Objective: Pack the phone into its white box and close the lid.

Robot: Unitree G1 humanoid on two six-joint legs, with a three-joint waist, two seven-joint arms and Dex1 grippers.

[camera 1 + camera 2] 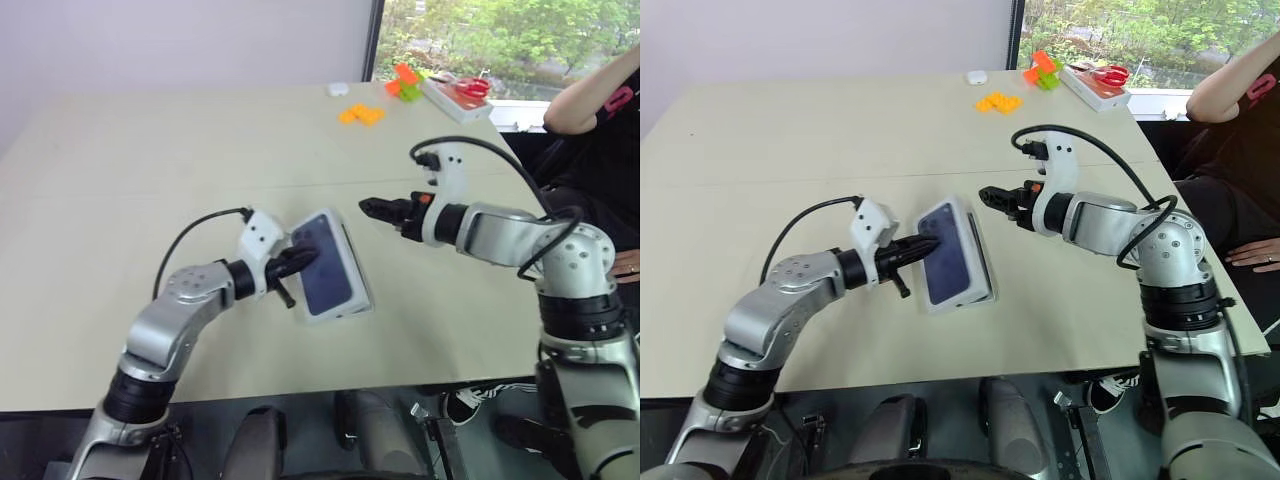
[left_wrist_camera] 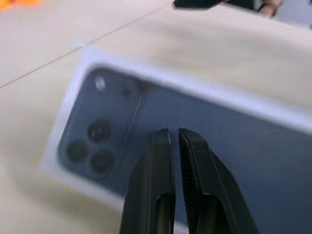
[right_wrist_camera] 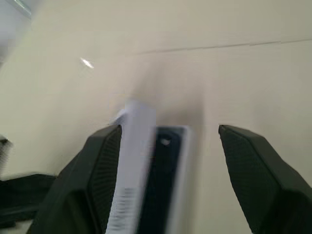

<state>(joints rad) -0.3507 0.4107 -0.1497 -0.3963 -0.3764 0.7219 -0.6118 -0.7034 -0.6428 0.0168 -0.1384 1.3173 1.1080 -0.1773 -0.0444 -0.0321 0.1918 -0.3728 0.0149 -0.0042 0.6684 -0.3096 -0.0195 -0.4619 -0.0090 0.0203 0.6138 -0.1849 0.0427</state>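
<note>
The lid (image 1: 331, 266), white with a dark blue phone picture showing a camera cluster printed on its outside, sits askew over the white box (image 1: 985, 262), whose white side wall shows along the edge facing the right gripper (image 1: 366, 207). The lid is tilted up on the box, printed face turned toward the left gripper (image 1: 309, 256), whose tips lie against that face. It is just beside and below the right gripper, apart from it.

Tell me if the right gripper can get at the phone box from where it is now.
Probably yes. The right gripper is open, facing the box across bare table. The shut left gripper presses only the lid's face, leaving the near edge free.
</note>
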